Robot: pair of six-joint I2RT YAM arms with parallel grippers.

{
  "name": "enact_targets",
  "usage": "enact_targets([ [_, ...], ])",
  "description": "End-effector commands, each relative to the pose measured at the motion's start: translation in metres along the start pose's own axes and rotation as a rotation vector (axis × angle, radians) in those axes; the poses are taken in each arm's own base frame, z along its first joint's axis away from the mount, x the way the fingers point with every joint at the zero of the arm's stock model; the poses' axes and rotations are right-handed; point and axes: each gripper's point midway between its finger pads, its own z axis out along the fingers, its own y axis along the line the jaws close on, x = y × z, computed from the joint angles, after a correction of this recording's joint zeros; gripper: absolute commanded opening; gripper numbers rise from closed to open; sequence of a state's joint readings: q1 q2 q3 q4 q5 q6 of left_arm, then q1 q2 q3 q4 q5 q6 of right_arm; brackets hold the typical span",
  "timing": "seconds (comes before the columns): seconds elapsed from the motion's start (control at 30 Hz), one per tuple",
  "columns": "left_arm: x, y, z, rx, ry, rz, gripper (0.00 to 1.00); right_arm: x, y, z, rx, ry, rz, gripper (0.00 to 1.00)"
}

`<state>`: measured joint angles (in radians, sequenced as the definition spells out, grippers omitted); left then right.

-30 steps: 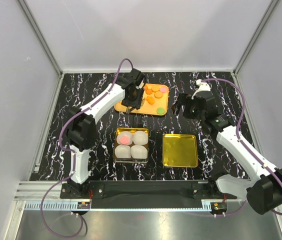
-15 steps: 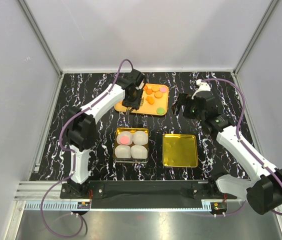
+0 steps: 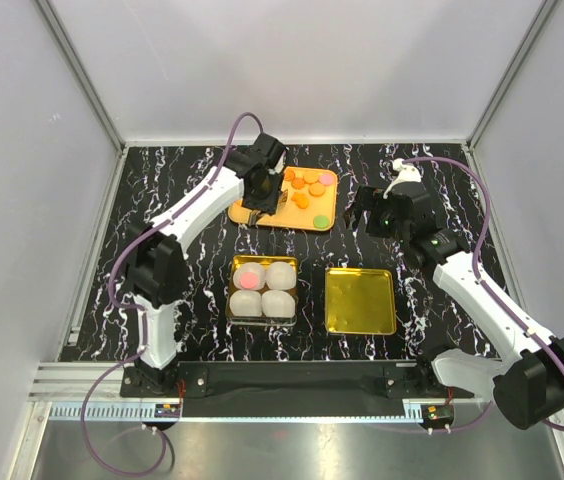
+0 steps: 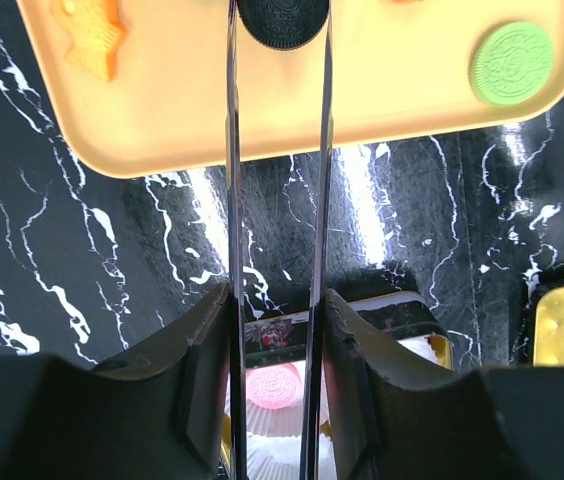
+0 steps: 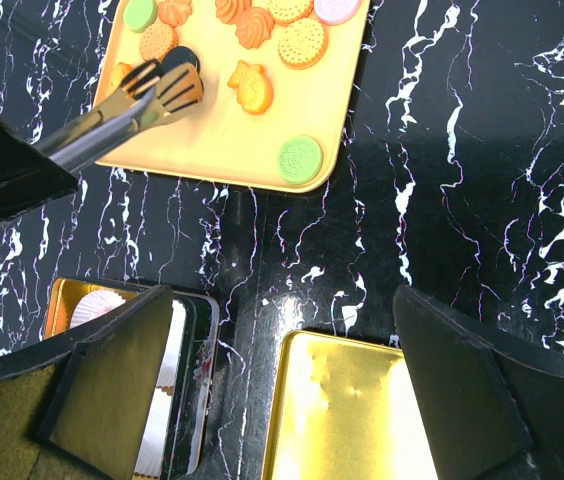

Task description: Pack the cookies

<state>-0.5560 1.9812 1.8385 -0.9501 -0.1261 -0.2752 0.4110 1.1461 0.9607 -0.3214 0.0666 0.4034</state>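
Note:
Several cookies [image 3: 307, 181] lie on the orange tray [image 3: 287, 216]. My left gripper [image 3: 259, 192] is shut on metal tongs [image 4: 232, 200]. The tong tips sit on either side of a black cookie [image 4: 284, 22] on the tray [image 4: 382, 100]; the right wrist view shows the same tongs [image 5: 112, 115] and black cookie [image 5: 180, 58]. A green cookie [image 4: 511, 63] lies near the tray's front corner. One pink cookie [image 3: 250, 281] lies in a paper cup of the box [image 3: 234, 262]. My right gripper [image 3: 372, 214] is open and empty, above the table right of the tray.
A gold tin lid [image 3: 360, 300] lies to the right of the box of white paper cups [image 3: 280, 300]. In the right wrist view the lid [image 5: 352, 410] is just below my open fingers. Grey walls enclose the black marbled table.
My left gripper with the tongs has moved a little farther back and left over the tray, towards the black cookie. The right arm has barely moved.

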Motion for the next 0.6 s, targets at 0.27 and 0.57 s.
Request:
enact_targets([
  [0.27, -0.015, 0.0, -0.052, 0.061, -0.11, -0.001, 0.41, -0.016, 0.003, -0.006, -0.01, -0.05, -0.008, 0.99],
  [0.57, 0.025, 0.0, -0.095, 0.115, -0.123, 0.002, 0.41, -0.016, 0.003, -0.005, -0.009, -0.051, -0.011, 1.0],
])
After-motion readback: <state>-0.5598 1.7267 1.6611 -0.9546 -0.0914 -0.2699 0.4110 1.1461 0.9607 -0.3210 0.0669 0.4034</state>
